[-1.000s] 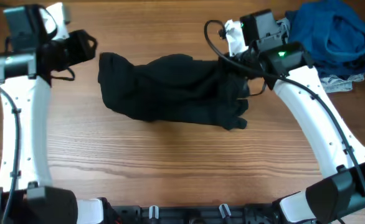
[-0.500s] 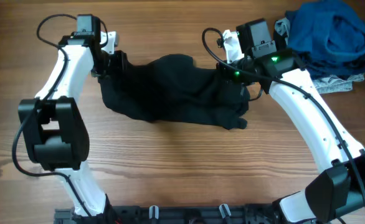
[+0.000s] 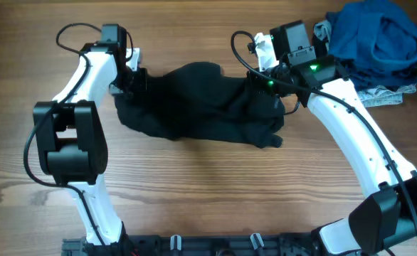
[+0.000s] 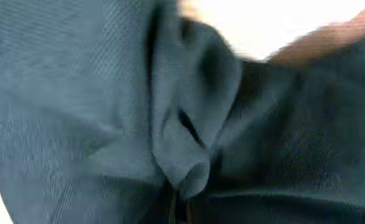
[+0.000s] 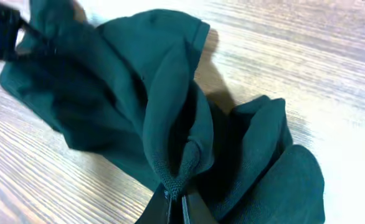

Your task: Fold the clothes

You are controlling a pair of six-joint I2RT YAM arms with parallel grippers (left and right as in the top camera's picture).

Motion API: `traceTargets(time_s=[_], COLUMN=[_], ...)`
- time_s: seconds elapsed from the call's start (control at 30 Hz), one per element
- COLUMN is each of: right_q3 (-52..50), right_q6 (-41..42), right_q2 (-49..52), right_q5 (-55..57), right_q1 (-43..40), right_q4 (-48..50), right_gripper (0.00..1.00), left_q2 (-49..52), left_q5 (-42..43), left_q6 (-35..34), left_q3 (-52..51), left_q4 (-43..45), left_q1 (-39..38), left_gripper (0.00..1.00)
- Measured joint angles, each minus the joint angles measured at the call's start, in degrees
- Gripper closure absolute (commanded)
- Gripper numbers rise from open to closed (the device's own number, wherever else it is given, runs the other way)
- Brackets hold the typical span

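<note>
A black T-shirt (image 3: 194, 103) lies crumpled across the middle of the wooden table. My left gripper (image 3: 133, 80) is at its left end, shut on a fold of the fabric (image 4: 182, 168). My right gripper (image 3: 264, 84) is at the shirt's right end, shut on a pinched ridge of fabric (image 5: 179, 168). In the right wrist view the shirt (image 5: 126, 93) stretches away from my right gripper (image 5: 176, 202) toward the left gripper at the top left. No logo shows.
A pile of blue clothes (image 3: 379, 39) with a grey garment (image 3: 386, 94) under it sits at the back right corner, just behind the right arm. Bare wood (image 3: 208, 192) lies in front of the shirt.
The left arm came down from above and closed on the shirt's left end. The right gripper kept its hold on the right end, barely moving.
</note>
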Motion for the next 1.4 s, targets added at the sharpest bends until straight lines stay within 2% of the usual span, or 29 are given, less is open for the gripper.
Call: traceTargets(time_s=[0.1, 0.17, 0.2, 0.37, 0.4, 0.53, 0.7, 0.87, 1.03, 1.13, 1.23, 1.3, 1.4], right_q3=[0.0, 0.0, 0.0, 0.0, 0.0, 4.15, 17.27, 17.7, 17.84, 17.9, 18.05, 18.36, 18.45], right_q6=[0.02, 0.02, 0.04, 2.38, 2.38, 2.4, 2.36, 2.4, 2.4, 2.38, 2.29, 1.84, 1.2], right_q2=[0.0, 0.0, 0.0, 0.0, 0.02, 0.63, -0.55, -7.37, -19.28, -23.02, -20.94, -16.09, -3.78], right_q5=[0.0, 0.0, 0.0, 0.04, 0.02, 0.02, 0.07, 0.02, 0.0, 0.0, 0.04, 0.17, 0.39], right_q1=[0.0, 0.0, 0.0, 0.0, -0.09, -3.21, -7.41, -7.34, -7.34, -7.34, -7.34, -7.34, -7.34], right_q4=[1.16, 1.29, 1.29, 0.92, 2.6, 4.92, -4.17, -13.25, -24.17, -25.57, -23.15, -20.26, -14.49], right_gripper=[0.94, 0.95, 0.94, 0.95, 0.96, 0.96, 0.96, 0.96, 0.96, 0.95, 0.96, 0.96, 0.96], left_q2=[-3.85, -10.21, -18.58, -34.1, -35.19, -37.42, -43.34, -53.22, -61.77, -63.93, -61.55, -58.12, -47.5], left_q5=[-2.47, -3.63, -4.24, -5.29, -5.86, -7.32, -6.05, -5.42, -2.14, -1.55, -1.36, -1.38, -1.38], left_q6=[-0.92, -2.6, -4.76, -12.35, -12.83, -14.21, -14.45, -14.69, -14.73, -14.86, -14.88, -14.88, -14.86], left_q3=[-0.11, -0.15, -0.13, 0.07, 0.04, -0.09, 5.22, 5.75, 5.79, 5.92, 6.03, 6.14, 6.32], left_q4=[-7.89, -11.69, -14.27, -19.98, -19.47, -5.14, -5.86, -9.46, -12.28, -13.94, -15.19, -15.82, -16.11], left_q1=[0.0, 0.0, 0.0, 0.0, 0.04, 1.03, 1.03, 1.03, 1.03, 1.03, 1.03, 1.03, 1.03], left_gripper=[0.96, 0.96, 0.96, 0.96, 0.96, 0.96, 0.96, 0.96, 0.96, 0.96, 0.96, 0.96, 0.96])
